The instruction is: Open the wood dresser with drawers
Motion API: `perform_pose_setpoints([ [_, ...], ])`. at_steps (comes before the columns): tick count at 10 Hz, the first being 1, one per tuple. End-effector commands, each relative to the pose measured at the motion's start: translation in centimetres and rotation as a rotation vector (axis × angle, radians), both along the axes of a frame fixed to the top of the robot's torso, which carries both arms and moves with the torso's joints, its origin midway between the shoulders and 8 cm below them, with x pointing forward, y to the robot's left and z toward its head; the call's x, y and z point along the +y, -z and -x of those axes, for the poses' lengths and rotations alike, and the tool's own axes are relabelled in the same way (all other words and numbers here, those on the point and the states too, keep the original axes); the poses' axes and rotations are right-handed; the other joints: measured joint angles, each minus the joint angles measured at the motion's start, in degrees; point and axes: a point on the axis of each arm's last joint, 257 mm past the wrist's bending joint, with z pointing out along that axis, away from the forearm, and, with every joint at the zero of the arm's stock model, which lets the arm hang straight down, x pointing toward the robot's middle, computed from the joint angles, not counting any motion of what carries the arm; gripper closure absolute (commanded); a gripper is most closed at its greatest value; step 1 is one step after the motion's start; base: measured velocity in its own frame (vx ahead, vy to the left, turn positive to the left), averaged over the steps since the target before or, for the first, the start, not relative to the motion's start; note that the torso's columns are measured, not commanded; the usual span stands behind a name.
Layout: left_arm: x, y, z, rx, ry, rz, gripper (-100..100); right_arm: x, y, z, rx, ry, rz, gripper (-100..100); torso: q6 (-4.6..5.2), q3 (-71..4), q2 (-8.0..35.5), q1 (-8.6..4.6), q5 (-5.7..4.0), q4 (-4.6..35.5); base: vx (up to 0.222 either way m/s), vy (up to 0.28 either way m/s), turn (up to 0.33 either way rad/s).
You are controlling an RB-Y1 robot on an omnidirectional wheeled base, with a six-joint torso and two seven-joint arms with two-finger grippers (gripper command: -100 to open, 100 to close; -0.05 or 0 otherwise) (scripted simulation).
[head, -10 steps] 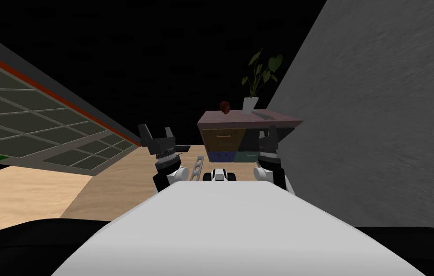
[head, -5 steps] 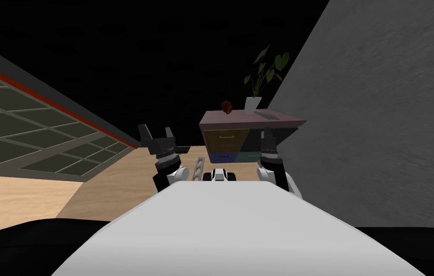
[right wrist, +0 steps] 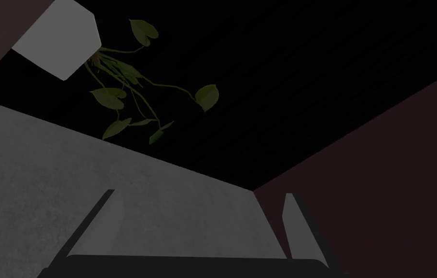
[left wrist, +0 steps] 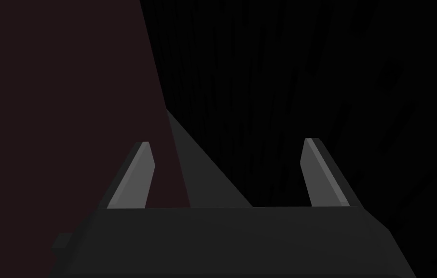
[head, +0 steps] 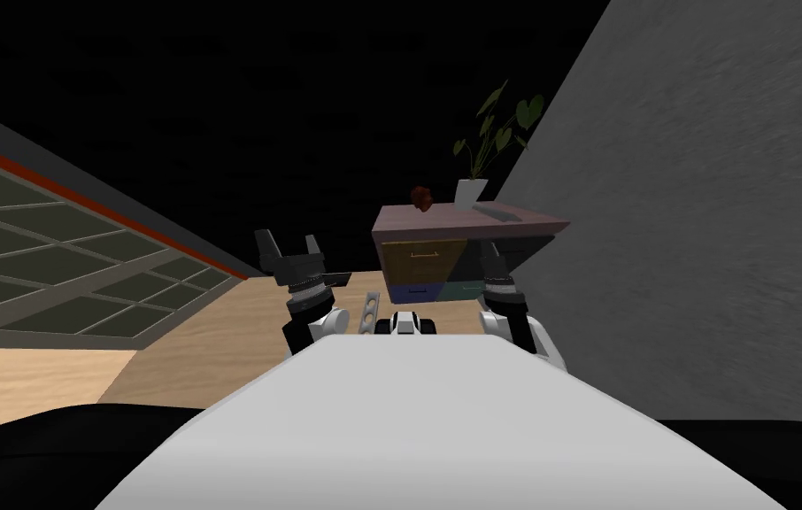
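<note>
Our left gripper [head: 287, 243] and right gripper [head: 491, 257] stand spread, empty; reaching for the dresser [head: 419, 257], the right one may scrape the grey wall [head: 700, 221] just beside it

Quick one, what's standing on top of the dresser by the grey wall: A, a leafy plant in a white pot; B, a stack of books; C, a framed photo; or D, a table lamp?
A: the head view shows a leafy plant in a white pot standing on top of the dresser, beside a small dark red object.
</note>
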Motion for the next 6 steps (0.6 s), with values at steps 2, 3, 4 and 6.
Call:
perform_pose_setpoints([
  [2, 0.0, 0.0, 0.0, 0.0, 0.0, 0.0, 0, -0.4, 0.7, -0.1, -0.001, 0.091, 0.182, -100, -0.01, 0.0, 0.0, 0.01, 0.0, 0.0, 0.035, 0.073, -0.021],
  [3, 0.0, 0.0, 0.0, 0.0, 0.0, 0.0, 0, -0.4, 0.7, -0.1, -0.002, 0.099, 0.192, -100, 0.01, 0.0, 0.0, 0.13, 0.02, 0.0, 0.028, 0.075, -0.066],
  [4, 0.0, 0.0, 0.0, 0.0, 0.0, 0.0, 0, -0.6, 1.1, -0.1, -0.003, 0.136, 0.269, -100, 0.01, 0.0, 0.0, 0.1, 0.03, 0.0, 0.04, 0.111, -0.062],
  [6, 0.0, 0.0, 0.0, 0.0, 0.0, 0.0, 0, -0.8, 1.6, -0.1, -0.004, 0.181, 0.359, -100, 0.01, 0.0, 0.0, 0.16, 0.05, 0.0, 0.038, 0.119, -0.094],
])
